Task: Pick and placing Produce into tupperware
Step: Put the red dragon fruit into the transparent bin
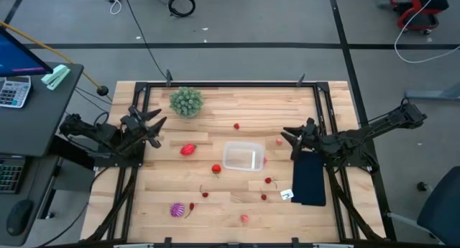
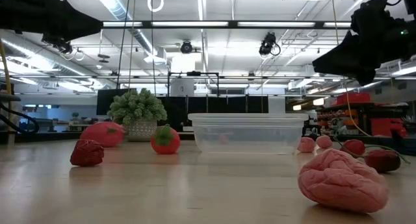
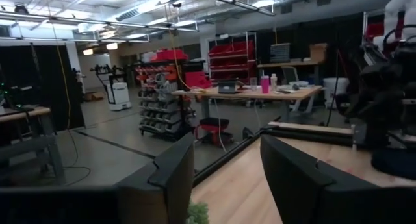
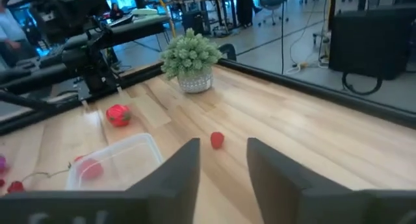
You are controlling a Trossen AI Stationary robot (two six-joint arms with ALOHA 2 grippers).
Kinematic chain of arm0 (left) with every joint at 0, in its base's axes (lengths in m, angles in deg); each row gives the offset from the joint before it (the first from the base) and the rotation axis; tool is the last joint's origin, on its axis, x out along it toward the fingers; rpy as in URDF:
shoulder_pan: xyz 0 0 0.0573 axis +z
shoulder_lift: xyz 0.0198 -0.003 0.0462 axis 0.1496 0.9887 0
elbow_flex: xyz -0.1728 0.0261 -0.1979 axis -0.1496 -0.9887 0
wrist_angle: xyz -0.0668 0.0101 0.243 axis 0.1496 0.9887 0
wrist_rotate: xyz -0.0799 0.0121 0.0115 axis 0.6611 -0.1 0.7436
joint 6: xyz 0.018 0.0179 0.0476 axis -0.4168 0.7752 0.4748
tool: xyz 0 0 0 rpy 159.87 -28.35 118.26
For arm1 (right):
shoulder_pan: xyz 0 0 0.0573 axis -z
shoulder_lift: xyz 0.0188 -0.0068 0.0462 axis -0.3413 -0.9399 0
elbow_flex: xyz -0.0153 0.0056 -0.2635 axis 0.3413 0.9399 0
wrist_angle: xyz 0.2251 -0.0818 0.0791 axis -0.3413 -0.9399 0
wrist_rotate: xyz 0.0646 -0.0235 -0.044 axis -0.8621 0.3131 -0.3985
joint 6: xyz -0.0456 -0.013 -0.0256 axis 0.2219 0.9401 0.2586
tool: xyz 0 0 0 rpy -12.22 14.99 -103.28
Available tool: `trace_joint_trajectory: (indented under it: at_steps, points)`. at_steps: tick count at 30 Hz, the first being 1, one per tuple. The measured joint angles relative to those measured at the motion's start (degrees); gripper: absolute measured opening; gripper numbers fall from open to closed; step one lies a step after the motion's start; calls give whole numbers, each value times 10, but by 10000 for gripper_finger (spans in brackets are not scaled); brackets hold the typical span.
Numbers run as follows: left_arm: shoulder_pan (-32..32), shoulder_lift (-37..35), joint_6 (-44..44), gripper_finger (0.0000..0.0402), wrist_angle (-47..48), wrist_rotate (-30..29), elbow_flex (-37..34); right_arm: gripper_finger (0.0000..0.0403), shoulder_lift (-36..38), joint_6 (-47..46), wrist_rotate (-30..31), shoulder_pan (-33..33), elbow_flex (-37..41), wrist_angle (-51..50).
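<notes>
The clear tupperware (image 1: 243, 156) (image 2: 248, 133) (image 4: 117, 160) stands empty on its base at the table's middle. Toy produce lies scattered on the wood around it: a red piece (image 1: 187, 149) (image 4: 118, 114), a red one (image 1: 216, 169), a small red one (image 1: 236, 126) (image 4: 217, 140), pink ones (image 1: 279, 141) (image 1: 244, 218) (image 2: 343, 180) and a spiky purple one (image 1: 176, 209). My left gripper (image 1: 154, 129) (image 3: 227, 178) hovers open over the table's left part. My right gripper (image 1: 287, 136) (image 4: 223, 162) hovers open to the right of the tub.
A bushy green plant in a pot (image 1: 186, 101) (image 4: 190, 60) stands near the far edge. A flat dark pad (image 1: 310, 178) lies under the right arm at the table's right. Small red cherries with stems (image 1: 269, 180) (image 1: 205, 194) lie toward the near side. A black frame (image 1: 230, 84) rims the table.
</notes>
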Motion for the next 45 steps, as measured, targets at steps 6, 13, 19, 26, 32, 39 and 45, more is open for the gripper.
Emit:
trace_joint_trajectory:
  at_steps: [6,13,19,26,32,39,45]
  points:
    - [0,45,2,244,9,0,33,201,-12,33,34,0,0,0]
    - [0,145,-170,267,303,68,211,226,-10,67,45,0,0,0]
    - [1,273,-446,257,546,232,317,229,-10,73,45,0,0,0]
    - [9,432,-405,255,552,236,318,230,-10,93,45,0,0,0]
    - [38,554,-447,281,543,286,318,233,-10,95,45,0,0,0]
    - [89,653,-419,300,511,356,318,233,-10,104,45,0,0,-1]
    - [141,703,-378,312,470,428,318,233,-10,104,45,0,0,-1]
